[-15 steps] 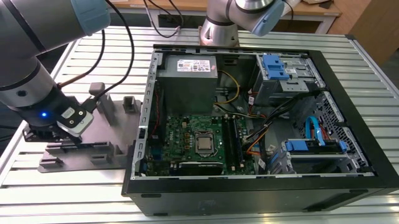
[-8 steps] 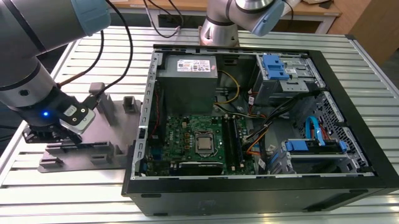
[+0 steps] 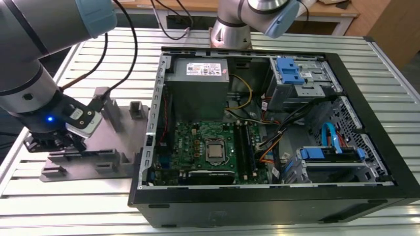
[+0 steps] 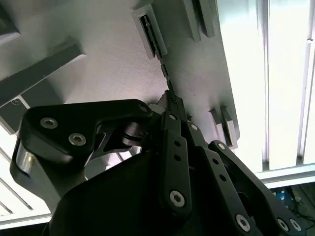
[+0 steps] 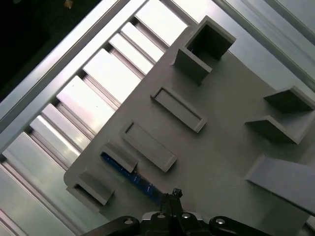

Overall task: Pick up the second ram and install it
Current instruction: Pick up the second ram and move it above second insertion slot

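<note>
Second ram point(image 5: 132, 177): a thin strip with a blue edge, standing on edge on the grey fixture plate point(image 5: 221, 147). In the second wrist view it shows as a dark line point(image 4: 165, 73) whose far end sits in a slotted block point(image 4: 150, 29). The plate lies on the slatted table point(image 3: 66, 206), at the exterior view's left of the open computer case point(image 3: 262, 201) and well apart from the motherboard point(image 3: 210, 147). The gripper point(image 5: 173, 195) is down at the plate in the exterior view point(image 3: 58, 147). In both wrist views its tips meet the strip near mid-length. The jaws look drawn together at the second ram, though whether or how hard the pads bite cannot be judged. The strip is not yet lifted and appears seated in its holder. The main risk is that the pads may have little or no bite, so the strip could stay in its holder when they rise. A pull that is not straight out of the slot could bind the far end and drag the plate with it. A shallow bite on so thin an edge could also slip. Loose cables point(image 3: 276, 132) lie close beside the memory slots point(image 3: 246, 142), and a tilted stick could catch on them or meet a slot askew.
</note>
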### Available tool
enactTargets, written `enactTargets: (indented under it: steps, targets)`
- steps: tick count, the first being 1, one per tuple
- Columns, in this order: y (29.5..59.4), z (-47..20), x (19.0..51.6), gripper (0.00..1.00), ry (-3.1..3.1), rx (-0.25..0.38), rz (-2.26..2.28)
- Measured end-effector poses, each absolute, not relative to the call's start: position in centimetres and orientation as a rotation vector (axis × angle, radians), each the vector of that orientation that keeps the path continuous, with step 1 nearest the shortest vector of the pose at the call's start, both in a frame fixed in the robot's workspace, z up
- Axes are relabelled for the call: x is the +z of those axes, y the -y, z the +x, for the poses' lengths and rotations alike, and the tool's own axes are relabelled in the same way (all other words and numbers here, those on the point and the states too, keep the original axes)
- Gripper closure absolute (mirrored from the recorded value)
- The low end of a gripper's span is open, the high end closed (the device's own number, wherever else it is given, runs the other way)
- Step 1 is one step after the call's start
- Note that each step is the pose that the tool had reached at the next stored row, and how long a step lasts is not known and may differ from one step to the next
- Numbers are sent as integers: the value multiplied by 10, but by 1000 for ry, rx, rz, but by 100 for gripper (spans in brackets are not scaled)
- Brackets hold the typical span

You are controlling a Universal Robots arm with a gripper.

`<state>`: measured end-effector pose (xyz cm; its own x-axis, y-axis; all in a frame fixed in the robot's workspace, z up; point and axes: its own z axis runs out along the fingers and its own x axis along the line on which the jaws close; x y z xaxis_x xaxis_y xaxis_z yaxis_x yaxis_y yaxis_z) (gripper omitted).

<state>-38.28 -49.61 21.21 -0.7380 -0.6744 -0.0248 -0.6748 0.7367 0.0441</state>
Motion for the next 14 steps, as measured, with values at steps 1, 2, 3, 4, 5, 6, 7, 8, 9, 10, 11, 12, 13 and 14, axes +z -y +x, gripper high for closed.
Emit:
enactTargets:
  steps: [1, 2, 3, 4, 5, 6, 7, 8, 9, 10, 11, 12, 13, 14]
  targets:
    - [496, -383, 212, 93, -2915, 79, -1149]
    - [496, -383, 212, 93, -2910, 79, -1164]
    - [496, -383, 212, 93, -2904, 79, -1178]
    - [496, -383, 212, 93, -2899, 79, -1192]
    - [496, -383, 212, 93, -2893, 79, -1207]
    - [496, -383, 212, 93, -2887, 79, -1223]
    - [496, -383, 212, 93, -2881, 79, -1237]
    - [496, -383, 212, 93, -2875, 79, -1252]
    - [496, -383, 212, 93, -2869, 79, -1267]
    - [496, -383, 212, 93, -2862, 79, -1281]
    - [496, -383, 212, 93, -2856, 79, -1296]
    - [496, -383, 212, 93, -2850, 79, -1311]
    - [496, -383, 212, 93, -2844, 79, -1324]
    - [496, -383, 212, 93, -2837, 79, -1338]
